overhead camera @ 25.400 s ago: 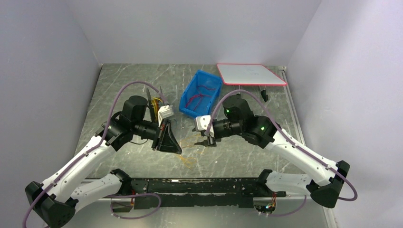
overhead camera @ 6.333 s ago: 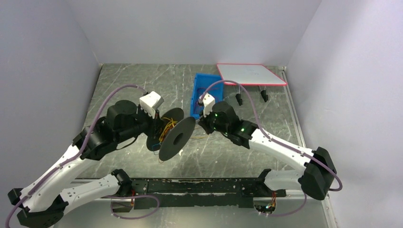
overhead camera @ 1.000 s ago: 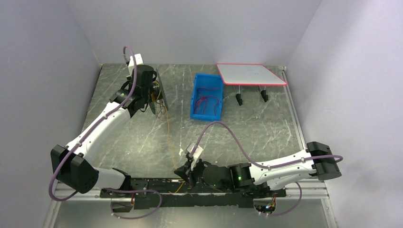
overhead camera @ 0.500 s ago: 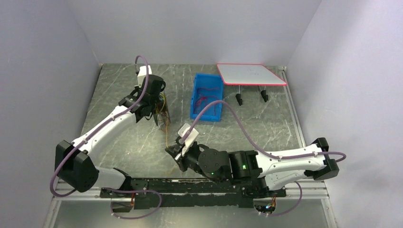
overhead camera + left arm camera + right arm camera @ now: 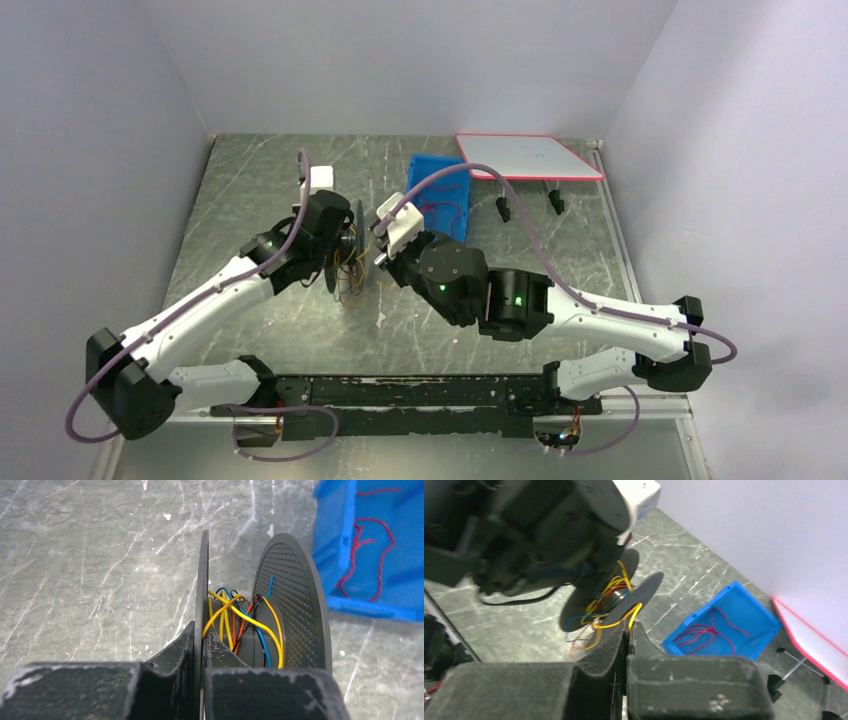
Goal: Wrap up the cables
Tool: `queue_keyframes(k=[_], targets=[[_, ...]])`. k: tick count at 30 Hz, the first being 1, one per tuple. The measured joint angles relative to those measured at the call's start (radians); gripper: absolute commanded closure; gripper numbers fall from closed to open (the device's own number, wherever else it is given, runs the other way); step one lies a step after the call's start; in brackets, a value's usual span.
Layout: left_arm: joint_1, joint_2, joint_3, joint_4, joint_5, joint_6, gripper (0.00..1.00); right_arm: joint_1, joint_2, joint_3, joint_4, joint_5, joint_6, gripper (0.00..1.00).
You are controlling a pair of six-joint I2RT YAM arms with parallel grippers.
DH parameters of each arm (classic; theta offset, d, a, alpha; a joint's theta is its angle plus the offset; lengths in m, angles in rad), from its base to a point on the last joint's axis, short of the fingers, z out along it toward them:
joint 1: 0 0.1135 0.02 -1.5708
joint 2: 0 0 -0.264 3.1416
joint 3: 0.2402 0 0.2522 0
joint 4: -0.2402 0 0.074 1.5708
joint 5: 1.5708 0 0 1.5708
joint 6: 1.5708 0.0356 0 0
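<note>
Cables: yellow, orange and blue strands looped loosely round the hub of the dark grey spool, with a few loops hanging below it. The spool stands on edge, just 9 o'clock of the bench centre. The left claw pinches the spool's near flange. The right claw is closed on one yellow cable leading to the spool. The blue bin, at 2 o'clock from the spool, holds red cables.

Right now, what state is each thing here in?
spool: on edge, partly wound.
left end effector: shut on a spool flange.
right end effector: shut on the yellow cable.
yellow cable: leads from spool to right end effector.
blue bin: holds loose red cables.
</note>
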Motion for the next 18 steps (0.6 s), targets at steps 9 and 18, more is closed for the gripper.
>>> queue_keyframes(k=[9,18], targets=[[-0.078,-0.130,-0.057,-0.037,0.097,0.060,0.93,-0.171,0.025,0.008,0.024,-0.090,-0.114,1.00],[-0.159,-0.146,-0.095,-0.103,0.135,0.089,0.93,-0.369,0.100,0.035,0.087,-0.218,-0.131,1.00]])
